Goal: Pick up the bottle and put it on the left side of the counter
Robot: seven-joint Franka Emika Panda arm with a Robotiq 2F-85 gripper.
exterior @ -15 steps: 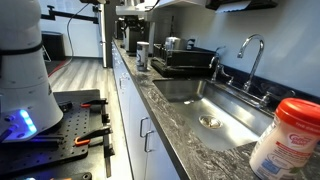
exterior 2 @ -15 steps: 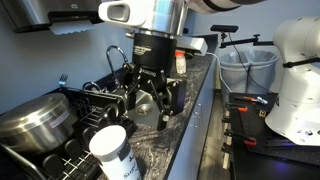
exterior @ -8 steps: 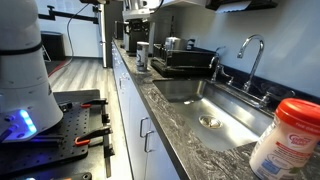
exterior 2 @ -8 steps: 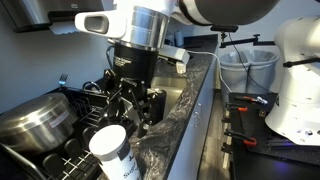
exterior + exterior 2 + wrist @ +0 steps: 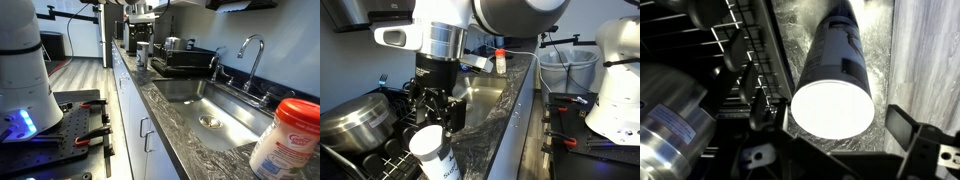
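Bottle (image 5: 285, 138) stands upright at the sink end of the counter (image 5: 185, 140), red cap (image 5: 298, 108) up, long axis vertical, label facing the camera. In an exterior view it shows small and far (image 5: 500, 62), on the granite beyond the sink (image 5: 205, 105).

Handling, as a guess: plastic, so stiff enough but the walls may give a bit under a hard pinch. Fill level can't be read, so weight is unknown. The printed label looks smooth, prob. slippery. The body is wide and needs a near-full spread, so best hold is prob. mid-body just under the shoulder, approaching from the side. The cap is narrower, an alt. grip from above.

Gripper (image 5: 432, 108) is nowhere near it: well apart, at the opposite end, fingers spread wide and empty, hanging over a different item, a white-topped cylinder (image 5: 833, 108) just beside the dish rack (image 5: 390, 152) and a steel pot (image 5: 355, 120). The whole sink lies between it and the bottle.
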